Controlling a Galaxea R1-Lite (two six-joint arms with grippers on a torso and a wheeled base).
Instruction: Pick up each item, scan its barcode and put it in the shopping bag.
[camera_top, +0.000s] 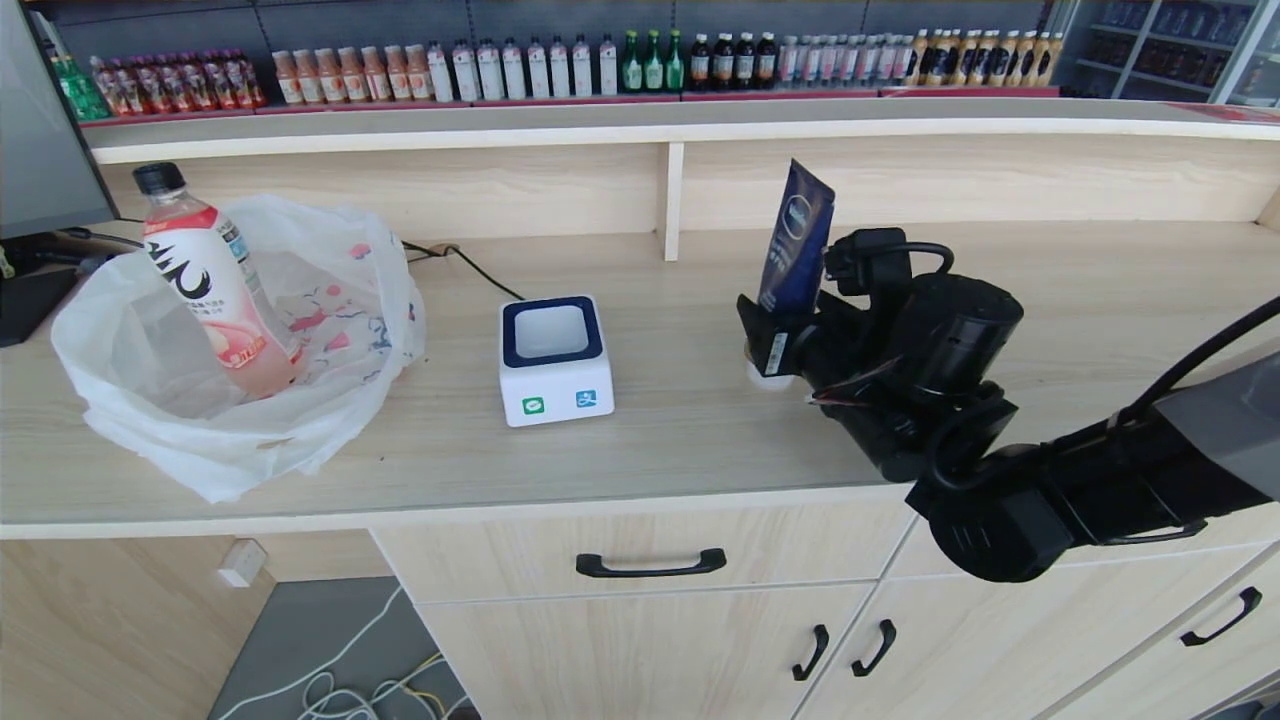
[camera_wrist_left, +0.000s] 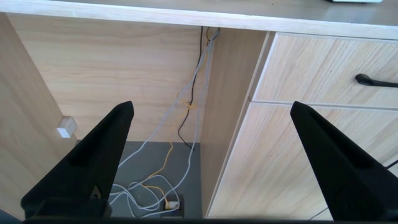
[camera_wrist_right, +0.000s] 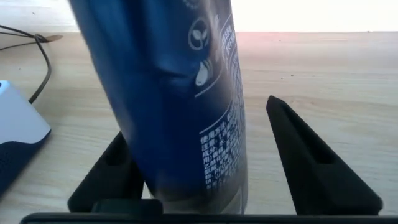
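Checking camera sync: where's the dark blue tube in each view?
Head: dark blue tube stands cap down, right of the scanner.
Left wrist: aimed below the counter, at cabinet fronts.
Right wrist: tube close up in the foreground, scanner at the left edge.
Shared landmark: the scanner.

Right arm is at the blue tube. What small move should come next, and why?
Likely close the right gripper on the blue tube: it stands cap-down on the counter between the open fingers, with a gap at one finger, so it isn't gripped yet.
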